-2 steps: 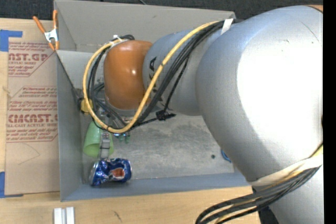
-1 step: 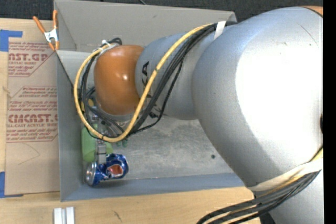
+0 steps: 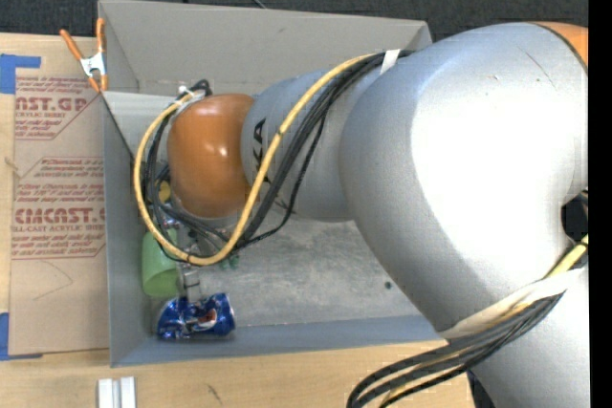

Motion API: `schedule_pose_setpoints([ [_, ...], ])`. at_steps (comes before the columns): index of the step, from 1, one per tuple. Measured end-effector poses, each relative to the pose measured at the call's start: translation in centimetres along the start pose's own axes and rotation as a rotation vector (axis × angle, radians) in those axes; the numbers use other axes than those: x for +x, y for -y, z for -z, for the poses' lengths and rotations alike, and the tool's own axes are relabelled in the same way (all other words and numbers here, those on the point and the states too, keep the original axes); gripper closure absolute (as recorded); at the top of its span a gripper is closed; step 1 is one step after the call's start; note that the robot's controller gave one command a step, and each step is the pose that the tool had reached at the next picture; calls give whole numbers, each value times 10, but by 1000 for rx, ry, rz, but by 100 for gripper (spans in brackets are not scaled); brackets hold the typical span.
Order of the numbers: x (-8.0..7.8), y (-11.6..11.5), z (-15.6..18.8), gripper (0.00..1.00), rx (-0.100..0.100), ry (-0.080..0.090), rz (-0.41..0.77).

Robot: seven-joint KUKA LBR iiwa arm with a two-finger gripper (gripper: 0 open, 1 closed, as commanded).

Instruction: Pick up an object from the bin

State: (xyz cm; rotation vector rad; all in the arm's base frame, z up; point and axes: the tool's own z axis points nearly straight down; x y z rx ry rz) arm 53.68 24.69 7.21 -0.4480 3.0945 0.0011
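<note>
My end effector [image 3: 194, 293], released or clenched I cannot tell, hangs over the crumpled blue packet [image 3: 197, 317]; I'd centre on it, clear of the green object [image 3: 156, 265] alongside.

Two loose things are counted in the one grey bin [image 3: 287, 337]. One pale green thing [image 3: 156, 268], rounded like a small cup, is seen against the left wall. One crumpled blue packet [image 3: 196, 317], marked with white and a little red, is seen just beside it in the near left corner. Much of the floor is covered by the one arm [image 3: 459, 167], so whatever lies under it cannot be counted.
</note>
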Motion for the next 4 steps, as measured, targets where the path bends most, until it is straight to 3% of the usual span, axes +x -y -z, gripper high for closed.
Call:
schedule_pose_setpoints([
  [1, -1, 0, 1, 0, -1, 5, 0],
  [2, -2, -1, 2, 100, -2, 7, 0],
  [3, -4, -1, 48, 100, -2, -9, 0],
  [4, -7, -2, 115, 100, -2, -5, 1],
])
